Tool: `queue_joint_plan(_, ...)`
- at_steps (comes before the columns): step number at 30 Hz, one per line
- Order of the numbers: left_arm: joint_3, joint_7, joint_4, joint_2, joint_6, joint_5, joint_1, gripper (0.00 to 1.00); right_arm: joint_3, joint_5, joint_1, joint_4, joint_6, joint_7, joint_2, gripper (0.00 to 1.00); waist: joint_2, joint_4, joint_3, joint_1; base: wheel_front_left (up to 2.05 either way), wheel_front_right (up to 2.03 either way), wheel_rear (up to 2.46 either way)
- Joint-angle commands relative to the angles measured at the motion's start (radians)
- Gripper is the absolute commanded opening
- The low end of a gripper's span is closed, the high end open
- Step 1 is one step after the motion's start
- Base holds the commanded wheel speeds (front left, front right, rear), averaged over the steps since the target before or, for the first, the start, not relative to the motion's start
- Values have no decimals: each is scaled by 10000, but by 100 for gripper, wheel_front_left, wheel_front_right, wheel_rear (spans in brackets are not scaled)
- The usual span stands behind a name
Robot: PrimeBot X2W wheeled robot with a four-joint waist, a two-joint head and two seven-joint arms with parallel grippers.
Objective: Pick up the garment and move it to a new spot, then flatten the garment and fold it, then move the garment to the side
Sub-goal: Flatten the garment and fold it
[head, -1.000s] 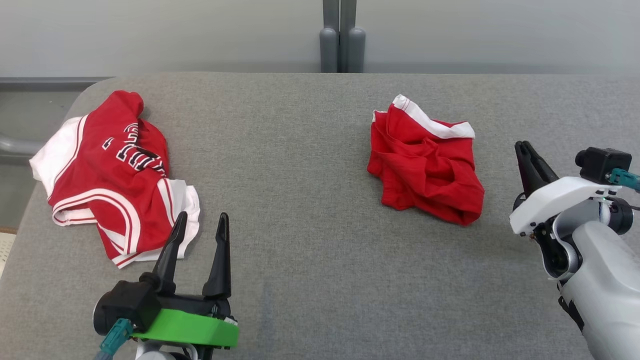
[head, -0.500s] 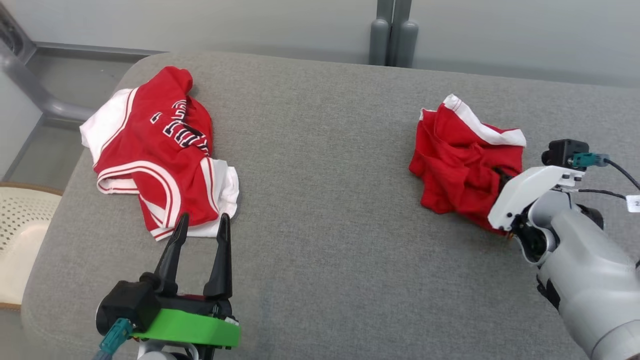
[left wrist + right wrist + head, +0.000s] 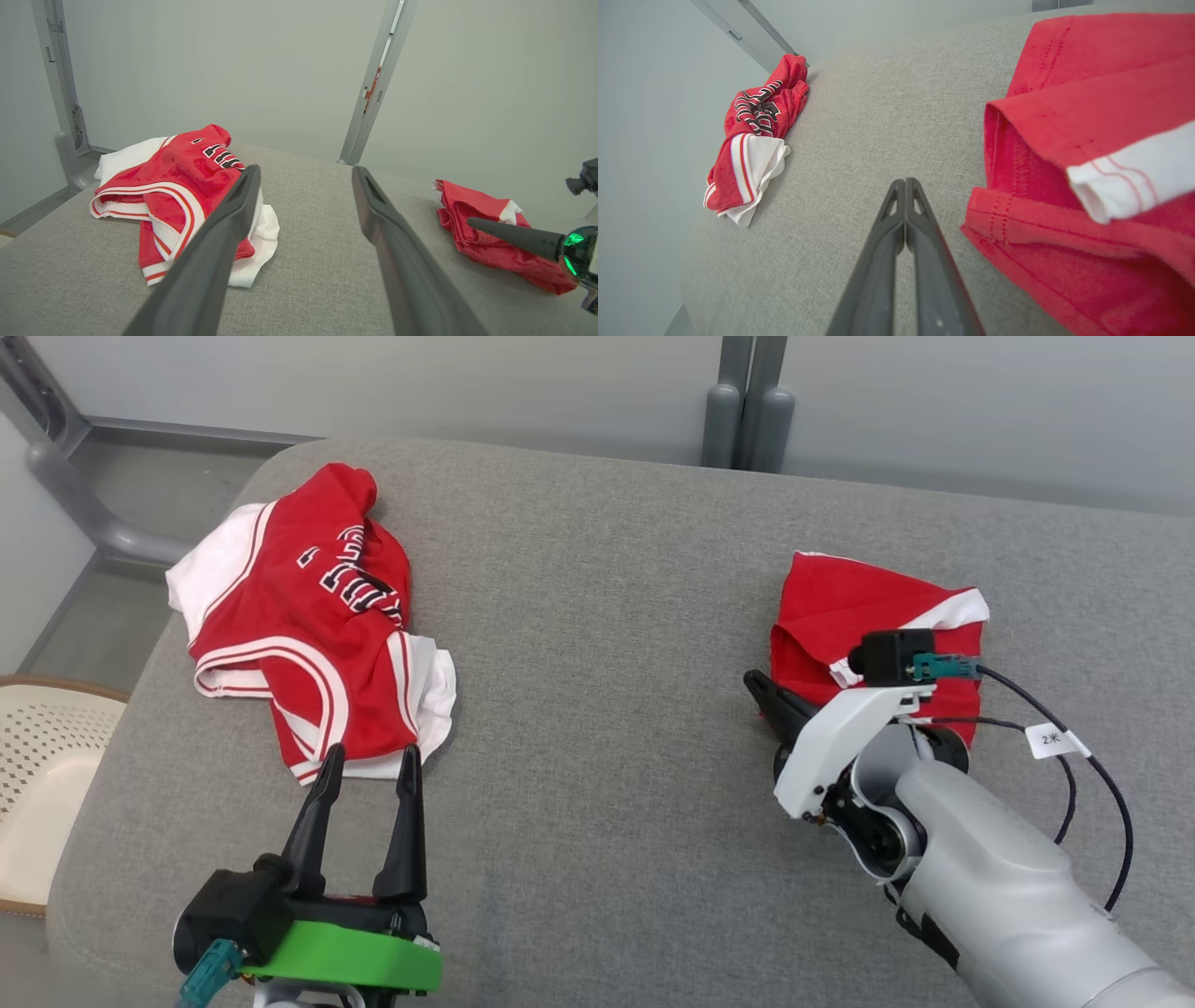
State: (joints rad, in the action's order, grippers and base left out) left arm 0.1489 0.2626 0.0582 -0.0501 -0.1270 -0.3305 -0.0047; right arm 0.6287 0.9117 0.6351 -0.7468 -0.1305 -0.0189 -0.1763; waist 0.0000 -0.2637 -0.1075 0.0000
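Observation:
A red garment with a white band point(image 3: 868, 607) lies rumpled on the right of the grey cushion point(image 3: 597, 616). My right gripper point(image 3: 754, 683) is shut with nothing between its fingers. It lies low over the garment's near left corner, with the tips just past that edge. In the right wrist view the garment point(image 3: 1087, 140) sits to the right of the closed fingers point(image 3: 904, 184). My left gripper point(image 3: 369, 761) stands open at the near left, its tips just short of the hem of a red and white jersey point(image 3: 299, 616).
The lettered jersey point(image 3: 187, 177) lies bunched near the cushion's far left corner. A cream perforated seat or basket point(image 3: 37, 775) sits beyond the left edge. Grey posts point(image 3: 747, 420) rise behind the back edge. Bare cushion stretches between the two garments.
The head camera has shifted. My right arm swung left over the red garment, and its fingers now poke past the left edge. The garment lies flatter than before. The left gripper moved a little.

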Motion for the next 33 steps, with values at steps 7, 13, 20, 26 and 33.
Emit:
queue_joint_plan(7, 19, 31, -47, -8, 22, -43, 87, 100, -73, 300, -102, 825, -4, -815, -1119, 0, 0, 328, -41, 0, 0, 0, 0)
queue_joint_plan(13, 59, 31, -66, -8, 17, -84, 29, 100, -536, 281, -166, 558, -4, -1066, -1863, 0, 0, 358, -154, 0, 0, 0, 0)
queue_joint_plan(20, 210, 31, -7, -9, 7, -115, -251, 100, -470, 315, 182, -336, -4, -224, -2049, 0, 0, 214, -526, 0, 0, 0, 0)
queue_joint_plan(26, 285, 31, 22, -9, 6, -171, -436, 100, -421, 347, 745, -1153, -4, 8, -2000, 0, 0, -136, -837, 0, 0, 0, 0)
queue_joint_plan(33, 461, 31, 70, -8, 56, -281, -562, 100, -305, 478, 1554, -1658, -4, 122, -2095, 0, 0, -605, -1182, 0, 0, 0, 0)
